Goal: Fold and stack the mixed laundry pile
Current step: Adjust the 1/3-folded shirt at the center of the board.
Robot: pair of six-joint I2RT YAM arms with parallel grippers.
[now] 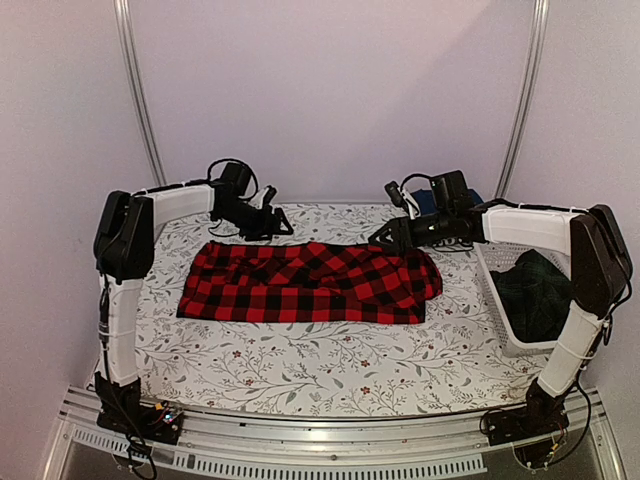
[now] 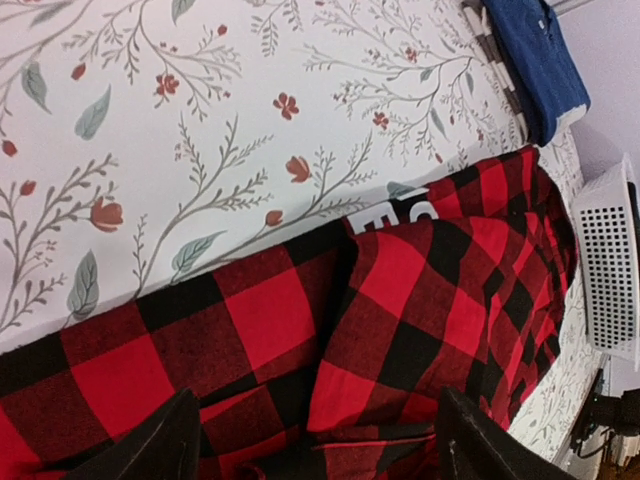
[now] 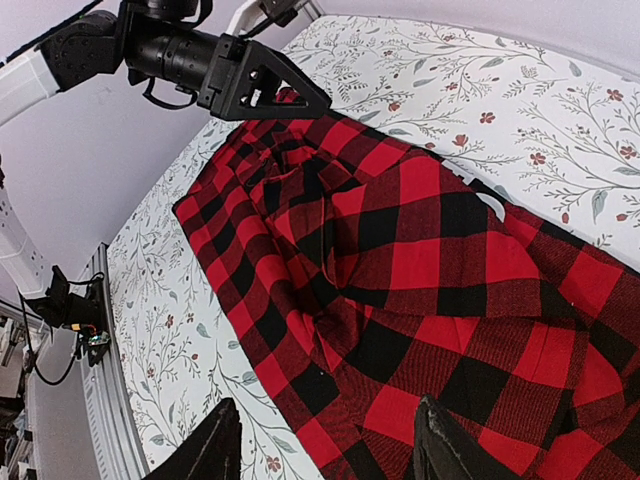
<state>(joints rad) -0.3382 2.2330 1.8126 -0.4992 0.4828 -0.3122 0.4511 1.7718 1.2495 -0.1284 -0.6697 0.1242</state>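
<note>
The left hand (image 2: 315, 442) is seen released, its two fingers (image 2: 150, 445) spread wide above the red-and-black checked flannel shirt (image 2: 400, 300), with nothing clamped between them. It is held over the back edge of that shirt, left of its middle, near the back of the worktop. The right hand (image 3: 325, 448) is likewise seen released, its fingers (image 3: 215, 450) set apart over the shirt's far right end, and flat cloth is visible between them. The shirt (image 1: 310, 283) is laid out lengthwise across the middle of the worktop, rumpled and partly doubled over itself, on the floral-print cloth (image 1: 300, 365). In the right wrist view the left hand (image 3: 268, 88) is shown at the shirt's back edge. Beyond the right hand, at the back right corner, a navy blue folded garment (image 2: 535, 60) is placed, apart from the shirt. At the right edge a white lattice basket (image 1: 497, 285) is set, and a dark green-navy plaid garment (image 1: 535, 290) is bundled inside it.
</note>
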